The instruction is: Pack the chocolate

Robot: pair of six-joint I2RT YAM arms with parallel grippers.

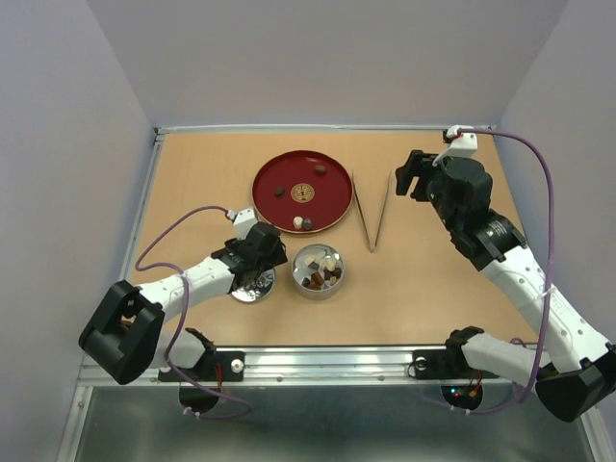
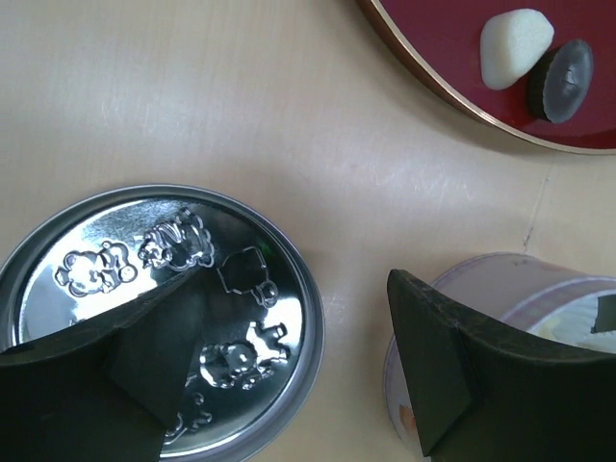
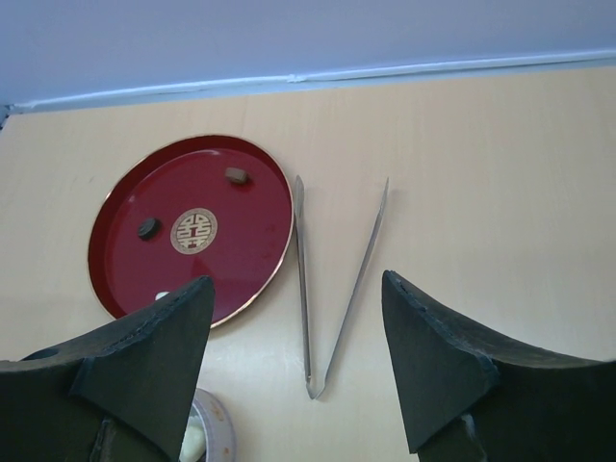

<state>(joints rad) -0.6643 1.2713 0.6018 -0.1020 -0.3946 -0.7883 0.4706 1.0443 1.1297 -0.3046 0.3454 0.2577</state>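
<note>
Chocolate pieces lie on the red plate: one brown, one dark, and a cream one beside a dark one at its near rim. More pieces fill the round tin. My left gripper is open and empty, low over the gap between the tin lid and the tin. The cream piece and dark piece show in the left wrist view. My right gripper is open and empty, raised above the tongs.
Long metal tongs lie in a V right of the plate, their joint toward me. The embossed lid lies flat left of the tin. The table's back edge meets the wall.
</note>
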